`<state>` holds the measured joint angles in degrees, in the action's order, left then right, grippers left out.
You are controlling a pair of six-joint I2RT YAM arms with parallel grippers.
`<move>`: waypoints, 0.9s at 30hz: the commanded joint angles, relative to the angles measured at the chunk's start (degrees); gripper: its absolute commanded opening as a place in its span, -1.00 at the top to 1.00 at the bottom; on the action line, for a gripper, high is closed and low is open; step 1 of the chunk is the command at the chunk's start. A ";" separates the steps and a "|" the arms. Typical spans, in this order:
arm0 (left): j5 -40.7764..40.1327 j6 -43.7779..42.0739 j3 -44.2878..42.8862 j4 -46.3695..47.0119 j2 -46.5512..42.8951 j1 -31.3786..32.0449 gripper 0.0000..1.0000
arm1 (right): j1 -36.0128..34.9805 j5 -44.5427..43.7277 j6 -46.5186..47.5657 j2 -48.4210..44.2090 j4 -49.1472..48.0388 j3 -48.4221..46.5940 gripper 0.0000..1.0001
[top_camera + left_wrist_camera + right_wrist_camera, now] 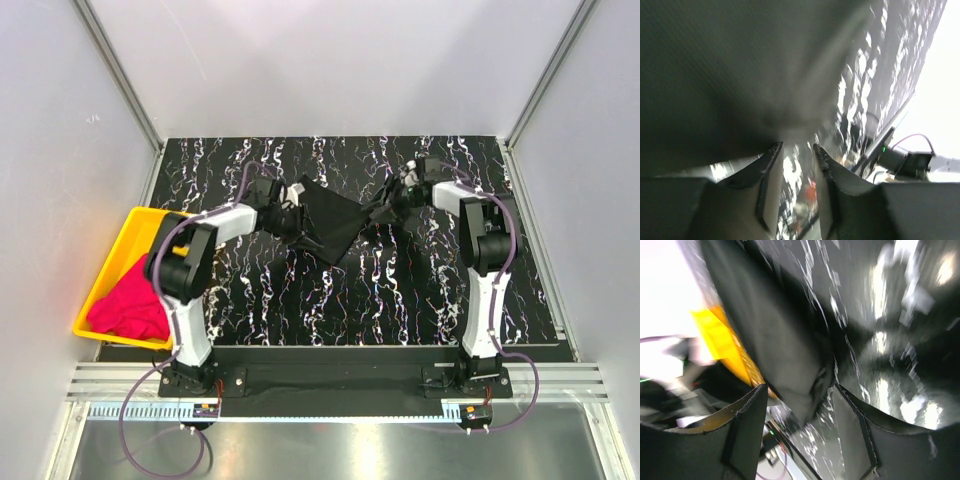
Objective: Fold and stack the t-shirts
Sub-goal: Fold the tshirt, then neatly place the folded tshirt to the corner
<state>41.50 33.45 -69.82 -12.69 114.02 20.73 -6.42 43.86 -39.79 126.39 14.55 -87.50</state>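
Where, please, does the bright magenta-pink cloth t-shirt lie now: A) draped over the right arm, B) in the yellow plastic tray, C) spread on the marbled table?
B: the bright magenta-pink cloth t-shirt lies bunched inside the yellow plastic tray.

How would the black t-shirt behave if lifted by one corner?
Likely floppy: the black t-shirt sags into creases. Probably light: thin cloth. Pushed, it would likely bunch on the table rather than slide whole.

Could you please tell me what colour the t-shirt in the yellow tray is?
Magenta-pink t-shirt, clearest in the top view.
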 commanded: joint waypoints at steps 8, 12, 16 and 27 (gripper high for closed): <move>-1.42 0.21 2.76 -3.04 -21.90 0.10 0.24 | -5.27 -6.41 6.65 -10.90 -0.31 10.24 -0.38; -1.77 1.61 7.67 -3.22 -29.53 0.19 0.23 | -5.36 -9.13 8.85 -9.59 -0.39 9.99 -0.38; -2.56 2.23 14.43 -4.27 -35.77 0.10 0.23 | -5.36 -10.37 10.35 -7.39 -0.40 8.14 -0.37; -2.39 1.71 23.15 -7.35 -45.81 -2.97 0.30 | -5.36 -9.49 9.91 -1.24 -0.13 1.90 -0.19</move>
<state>39.20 35.83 -47.53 -19.88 71.00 19.64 -11.84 35.27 -30.89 124.07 14.83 -83.40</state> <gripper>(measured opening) 0.356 0.591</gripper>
